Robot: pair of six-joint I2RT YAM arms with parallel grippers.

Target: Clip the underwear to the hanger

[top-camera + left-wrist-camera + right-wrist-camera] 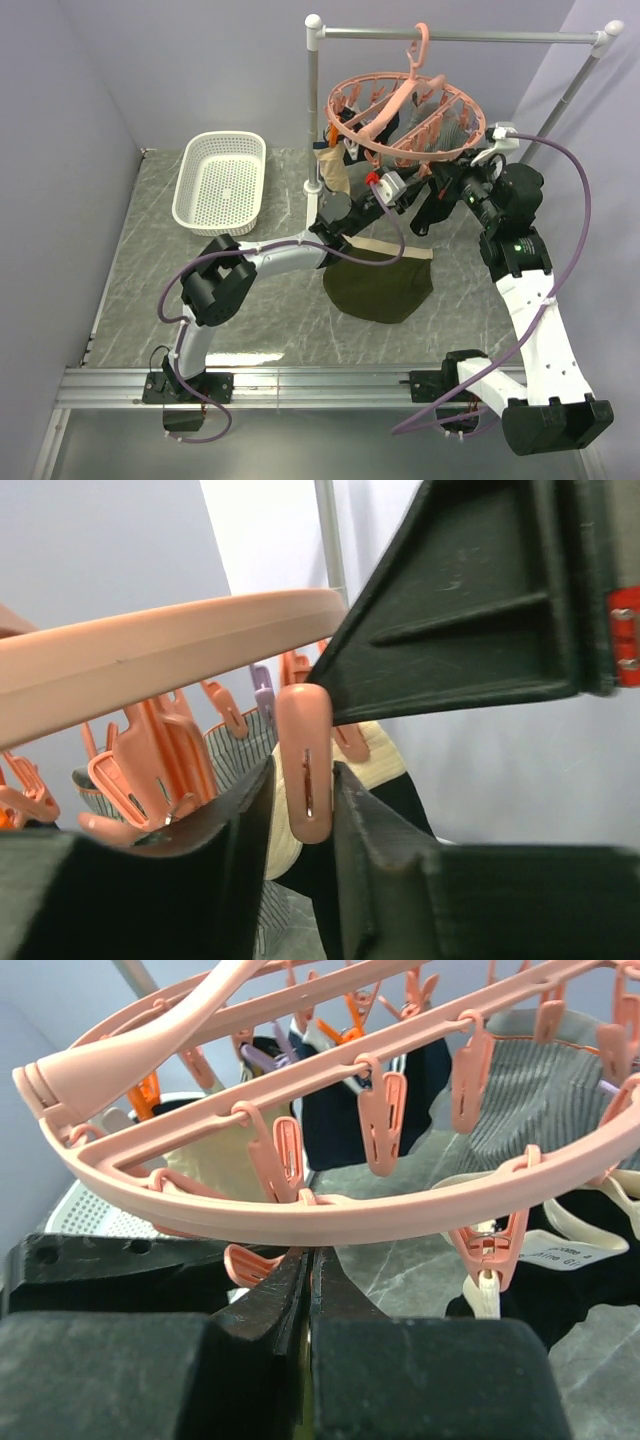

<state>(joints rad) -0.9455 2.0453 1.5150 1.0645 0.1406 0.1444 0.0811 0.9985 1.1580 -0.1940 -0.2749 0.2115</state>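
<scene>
The salmon-pink hanger (405, 110) hangs by its hook from the grey rail. My left gripper (388, 186) is below its near rim. In the left wrist view its fingers (303, 780) are closing on one dangling peg (304, 742) under the ring (150, 650). My right gripper (445, 185) is just right of it, under the ring (330, 1215). Its fingers (312, 1260) are shut, with a thin olive sliver of fabric between them. The olive underwear (380, 288) with a tan waistband spreads below both grippers. The left arm covers its left corner.
A white basket (221, 180) stands at the back left. The grey rail stand's post (315, 110) rises beside the hanger. A black garment (430, 208), a tan one (332, 172) and striped cloth (560, 1090) hang from other pegs. A metal rail (300, 385) edges the table front.
</scene>
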